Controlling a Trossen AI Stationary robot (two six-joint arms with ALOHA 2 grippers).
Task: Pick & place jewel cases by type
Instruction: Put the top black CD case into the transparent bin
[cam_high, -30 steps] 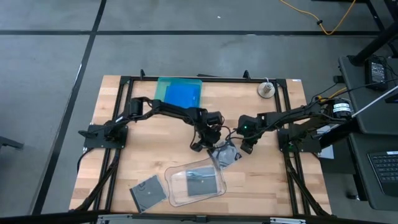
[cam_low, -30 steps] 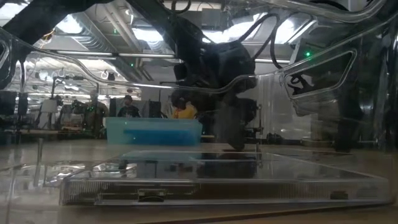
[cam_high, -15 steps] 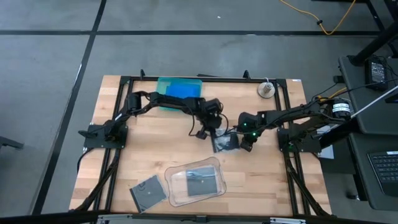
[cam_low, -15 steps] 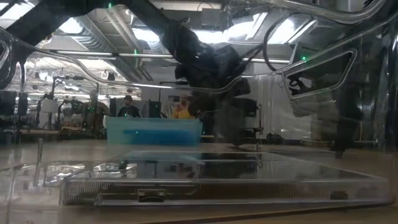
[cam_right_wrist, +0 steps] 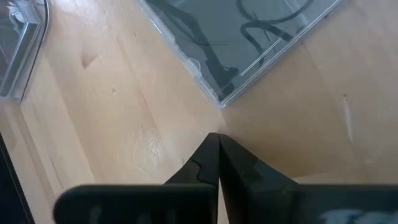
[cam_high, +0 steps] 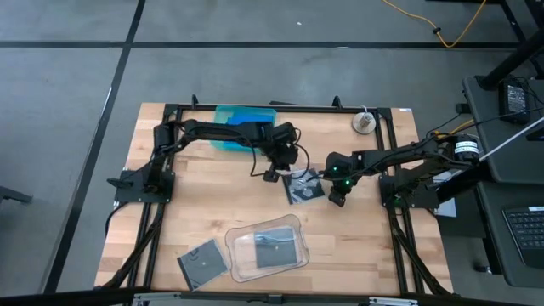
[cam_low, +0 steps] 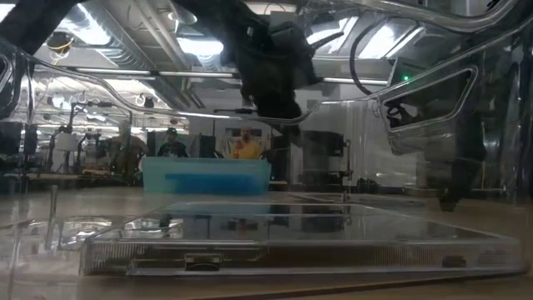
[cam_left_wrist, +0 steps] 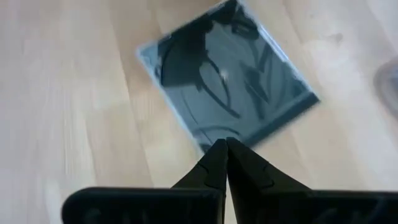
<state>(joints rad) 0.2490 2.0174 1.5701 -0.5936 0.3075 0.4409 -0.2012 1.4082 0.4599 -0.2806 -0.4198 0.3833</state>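
Glossy clear-plastic jewel case [cam_left_wrist: 227, 90] (reflective) on smooth pale wooden table [cam_left_wrist: 68, 99].

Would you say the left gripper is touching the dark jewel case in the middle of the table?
No. In the left wrist view the shut left gripper overlaps the dark jewel case edge, but it is well above it.

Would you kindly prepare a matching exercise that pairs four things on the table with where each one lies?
Things:
1. teal translucent tray
2. clear rounded plastic tray
3. dark jewel case with clear cover
4. small round white object

Places:
A. between the two grippers, mid-table
B. far right corner
C. far edge, middle
D. near edge, holding a dark case

Pairs: 1-C, 2-D, 3-A, 4-B
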